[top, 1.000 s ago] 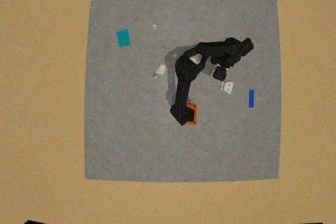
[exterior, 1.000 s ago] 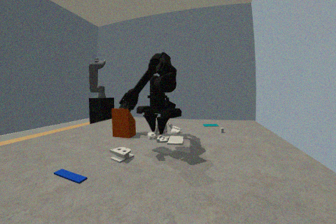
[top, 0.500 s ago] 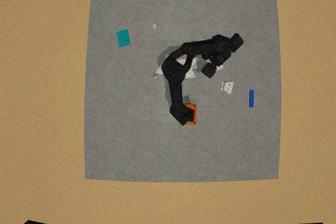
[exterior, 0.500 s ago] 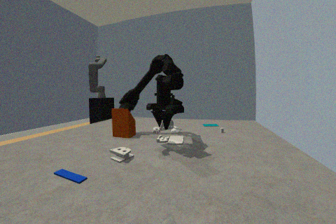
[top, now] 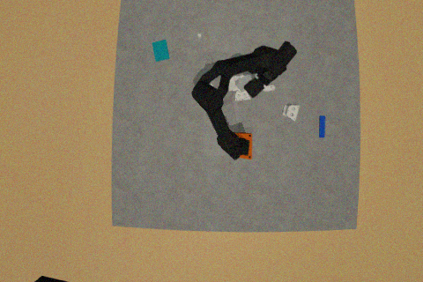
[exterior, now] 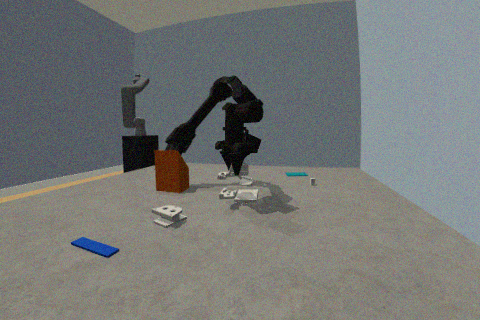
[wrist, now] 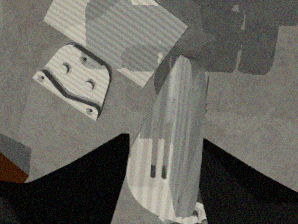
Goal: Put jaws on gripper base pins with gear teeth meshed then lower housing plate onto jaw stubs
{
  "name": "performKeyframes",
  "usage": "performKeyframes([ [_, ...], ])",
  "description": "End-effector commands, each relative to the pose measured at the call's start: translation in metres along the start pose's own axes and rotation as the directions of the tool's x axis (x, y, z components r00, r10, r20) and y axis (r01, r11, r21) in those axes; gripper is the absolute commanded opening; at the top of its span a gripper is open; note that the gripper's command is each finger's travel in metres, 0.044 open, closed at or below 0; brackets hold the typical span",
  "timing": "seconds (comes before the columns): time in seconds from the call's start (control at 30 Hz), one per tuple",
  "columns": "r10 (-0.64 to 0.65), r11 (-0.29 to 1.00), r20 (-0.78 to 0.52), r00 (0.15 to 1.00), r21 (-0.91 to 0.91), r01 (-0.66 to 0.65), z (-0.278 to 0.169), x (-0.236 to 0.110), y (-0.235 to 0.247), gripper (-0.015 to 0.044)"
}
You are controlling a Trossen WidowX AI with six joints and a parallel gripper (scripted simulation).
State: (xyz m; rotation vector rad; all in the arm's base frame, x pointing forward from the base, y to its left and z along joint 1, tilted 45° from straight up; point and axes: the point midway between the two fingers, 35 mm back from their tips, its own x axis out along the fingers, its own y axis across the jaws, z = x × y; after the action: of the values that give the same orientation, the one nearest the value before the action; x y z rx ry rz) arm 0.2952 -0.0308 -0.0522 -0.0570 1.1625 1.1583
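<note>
blue bar (top: 322,126) (exterior: 95,247): lying flat | teal rectangle (top: 160,50) (exterior: 296,174): lying flat, well apart from blue bar

Beyond the claw (top: 254,87) (exterior: 234,172) (wrist: 166,137) stands a plain blue-grey wall (exterior: 250,85), with a paler wall (exterior: 425,85) at the picture's right. Below the claw, shadows fall across a grey mottled surface (top: 185,185) (exterior: 250,270) (wrist: 260,115).

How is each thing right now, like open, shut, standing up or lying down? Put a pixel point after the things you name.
Gripper (top: 261,85) (exterior: 233,172) (wrist: 161,143): shut on the white slotted part.
White slotted part (wrist: 187,140): held.
Orange block (top: 249,145) (exterior: 171,172) (wrist: 10,169): standing.
Blue bar (top: 322,126) (exterior: 95,247): lying flat.
Teal rectangle (top: 160,50) (exterior: 296,174): lying flat.
</note>
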Motion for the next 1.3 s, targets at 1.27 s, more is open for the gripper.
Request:
performKeyframes([
  [1.27, 0.016, 0.809, 0.022, 1.0, 0.588, -0.026, 0.054, 0.007, 0.125, 0.0134],
])
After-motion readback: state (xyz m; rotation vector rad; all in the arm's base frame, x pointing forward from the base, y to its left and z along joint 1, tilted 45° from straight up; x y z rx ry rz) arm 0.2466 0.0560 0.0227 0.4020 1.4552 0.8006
